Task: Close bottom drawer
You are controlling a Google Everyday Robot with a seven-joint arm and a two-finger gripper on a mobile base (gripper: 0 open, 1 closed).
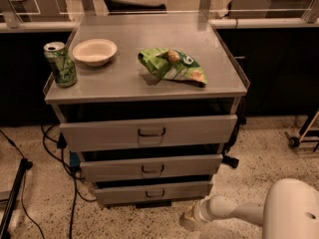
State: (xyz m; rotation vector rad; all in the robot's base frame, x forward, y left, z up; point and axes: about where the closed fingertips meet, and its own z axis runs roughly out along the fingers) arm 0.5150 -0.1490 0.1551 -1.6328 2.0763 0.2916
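The bottom drawer (154,192) is the narrowest grey metal front, lowest on the cabinet, with a small dark wire handle at its centre. It stands slightly out, with a dark gap above it. The gripper (192,217) is at the end of the white arm (234,210), low near the floor, just left of and below the drawer's right corner. The mid-width drawer (152,167) and the widest top drawer (149,132) also stand slightly out.
On the cabinet top (124,81) are a green can (60,63), a white bowl (94,52) and a green chip bag (172,66). Black cables (55,153) lie on the speckled floor at the left. A wheeled stand (301,133) is at the right.
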